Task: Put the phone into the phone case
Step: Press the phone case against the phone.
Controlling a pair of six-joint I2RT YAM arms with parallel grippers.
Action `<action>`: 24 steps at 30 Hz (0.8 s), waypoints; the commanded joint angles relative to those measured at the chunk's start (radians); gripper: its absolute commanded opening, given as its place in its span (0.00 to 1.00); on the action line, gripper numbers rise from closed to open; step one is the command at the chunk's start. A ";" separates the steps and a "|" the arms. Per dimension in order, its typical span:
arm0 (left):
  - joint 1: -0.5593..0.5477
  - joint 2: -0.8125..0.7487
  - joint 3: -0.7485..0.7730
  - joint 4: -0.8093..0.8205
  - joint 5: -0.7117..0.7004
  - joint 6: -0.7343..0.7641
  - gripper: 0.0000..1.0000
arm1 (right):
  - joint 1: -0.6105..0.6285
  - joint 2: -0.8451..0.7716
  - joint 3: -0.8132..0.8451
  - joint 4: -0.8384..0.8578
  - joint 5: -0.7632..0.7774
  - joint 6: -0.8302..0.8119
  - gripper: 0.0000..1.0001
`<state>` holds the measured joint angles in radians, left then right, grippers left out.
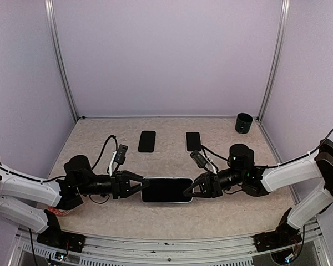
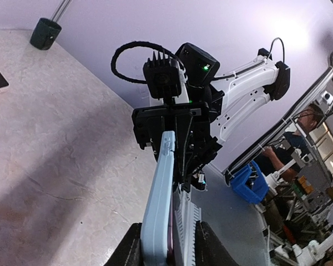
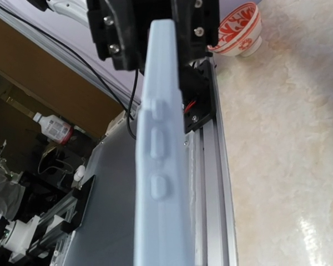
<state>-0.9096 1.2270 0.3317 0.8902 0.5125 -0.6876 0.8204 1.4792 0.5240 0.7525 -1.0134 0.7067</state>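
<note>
Pale-blue phone case (image 1: 166, 190) pinched in my right gripper (image 1: 192, 188); whether the left gripper (image 1: 140, 185) grips I cannot tell—if slack, it could drop.

You've got the phone case (image 3: 161, 166) near-centre, long axis L-R. It's pale blue w/ raised side buttons along one long edge. The phone (image 1: 165, 190) lies in it, dark face up, w/ a thin pale rim showing all round. Can't tell if the corners are fully seated.
</note>
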 commanded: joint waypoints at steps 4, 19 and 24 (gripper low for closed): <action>0.005 0.008 0.012 0.074 0.016 -0.018 0.55 | 0.008 -0.072 -0.004 0.054 0.009 0.031 0.00; -0.037 0.078 0.007 0.177 0.070 -0.069 0.65 | 0.000 -0.146 0.010 0.052 0.093 0.085 0.00; -0.044 0.099 0.008 0.202 0.084 -0.074 0.63 | -0.013 -0.146 -0.009 0.101 0.096 0.129 0.00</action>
<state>-0.9447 1.3098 0.3355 1.0302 0.5686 -0.7574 0.8177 1.3674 0.5140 0.7269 -0.9218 0.7933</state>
